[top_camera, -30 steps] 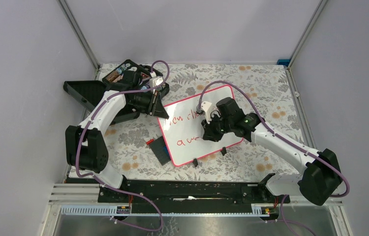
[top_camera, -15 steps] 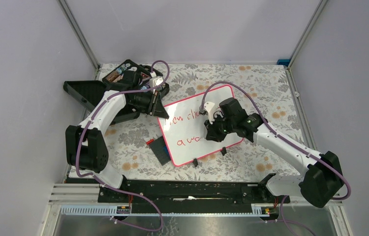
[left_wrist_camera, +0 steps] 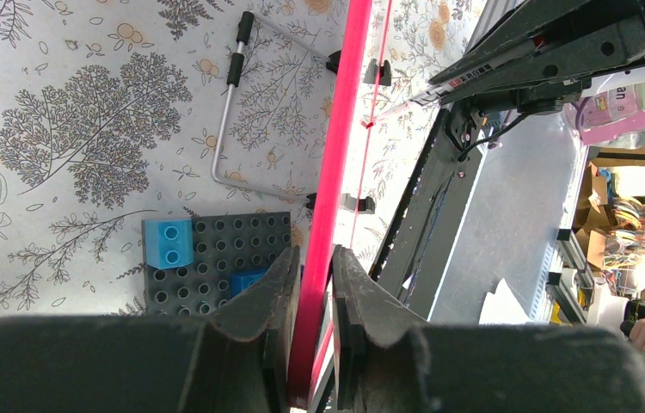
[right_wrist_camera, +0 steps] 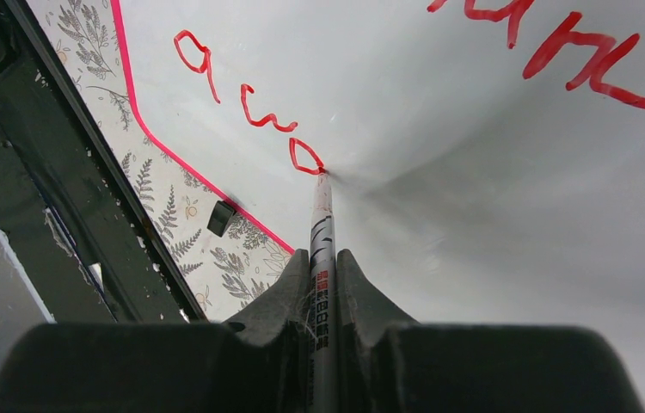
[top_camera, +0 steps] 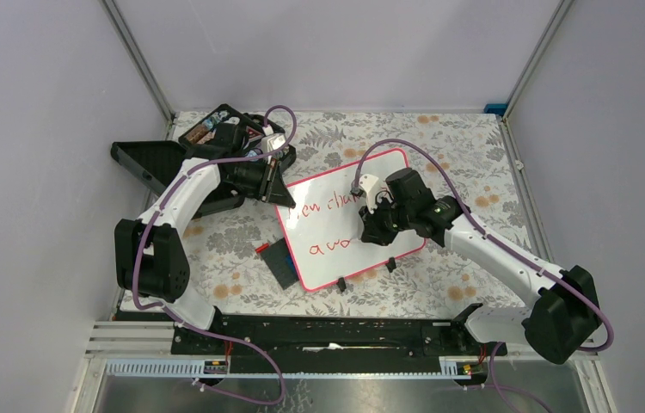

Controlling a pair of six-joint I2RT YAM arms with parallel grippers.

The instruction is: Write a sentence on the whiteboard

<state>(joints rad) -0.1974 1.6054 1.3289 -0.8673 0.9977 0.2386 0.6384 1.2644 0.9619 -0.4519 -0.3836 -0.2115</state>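
Wrist views alone show right gripper jaws pinching a marker, its tip on the whiteboard just ahead, and left gripper jaws clamping the frame, both arms bent inward.

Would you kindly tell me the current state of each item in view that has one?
left hand: shut on the whiteboard, at its pink frame.
right hand: shut on the marker.
whiteboard: partly written, clip feet on the table.
sentence: two red lines, the lower one ending at the marker's tip.
marker: uncapped, tip touching the whiteboard.
block plate: lying flat, blue blocks on it.
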